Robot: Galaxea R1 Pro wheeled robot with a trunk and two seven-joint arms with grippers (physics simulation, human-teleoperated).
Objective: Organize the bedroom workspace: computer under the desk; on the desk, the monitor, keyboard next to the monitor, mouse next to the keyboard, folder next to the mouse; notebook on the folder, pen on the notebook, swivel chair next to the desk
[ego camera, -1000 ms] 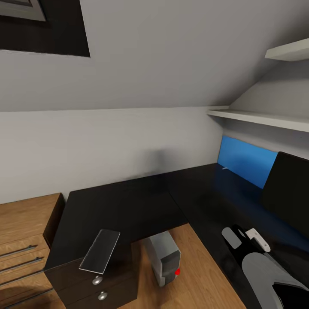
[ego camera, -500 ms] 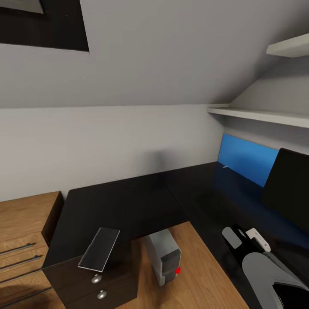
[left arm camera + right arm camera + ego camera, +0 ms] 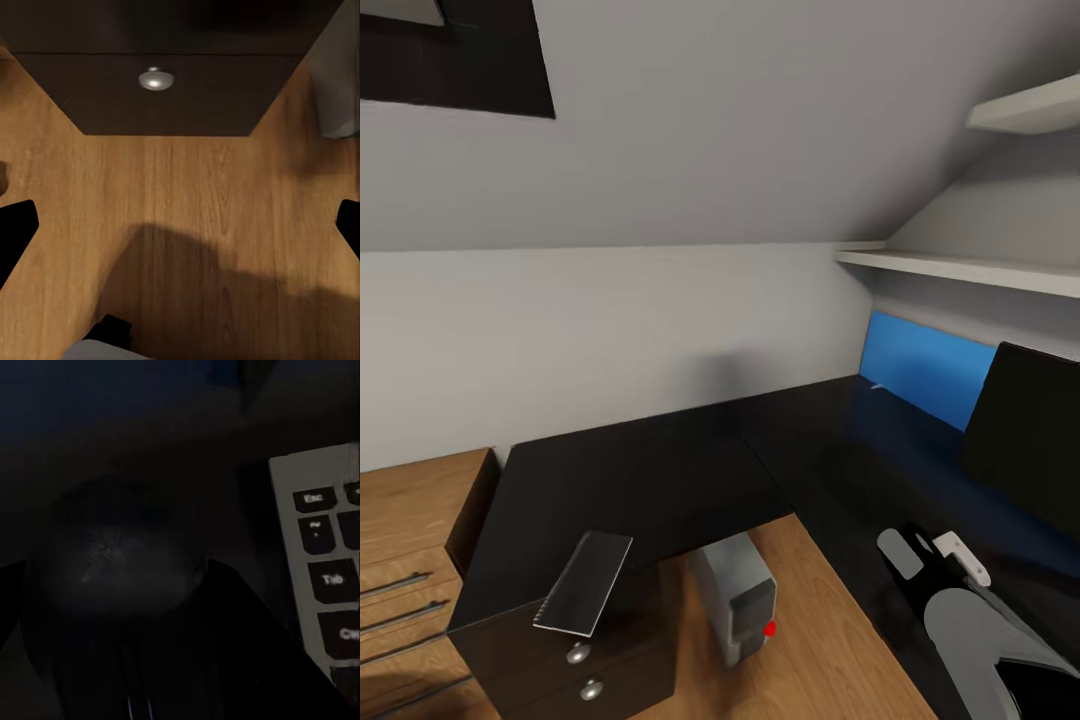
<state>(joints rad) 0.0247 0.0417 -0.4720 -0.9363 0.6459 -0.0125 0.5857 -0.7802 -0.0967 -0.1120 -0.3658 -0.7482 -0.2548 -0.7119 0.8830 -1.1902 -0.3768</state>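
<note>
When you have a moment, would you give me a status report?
Left gripper open, empty, over wood floor. Right gripper over desk, at mouse beside keyboard; grip unclear. Notebook on desk corner, computer under desk.

Black desk [image 3: 660, 480]; grey computer [image 3: 735, 595], red dot; dark notebook [image 3: 582, 582]; blue panel [image 3: 920, 368]; black monitor [image 3: 1025, 430]

My right arm [image 3: 985, 640] is a smooth grey shell ending in a black wrist, with a grey oval pad and a small white bracket on top. My left gripper's fingertips [image 3: 15, 229] are plain black.
</note>
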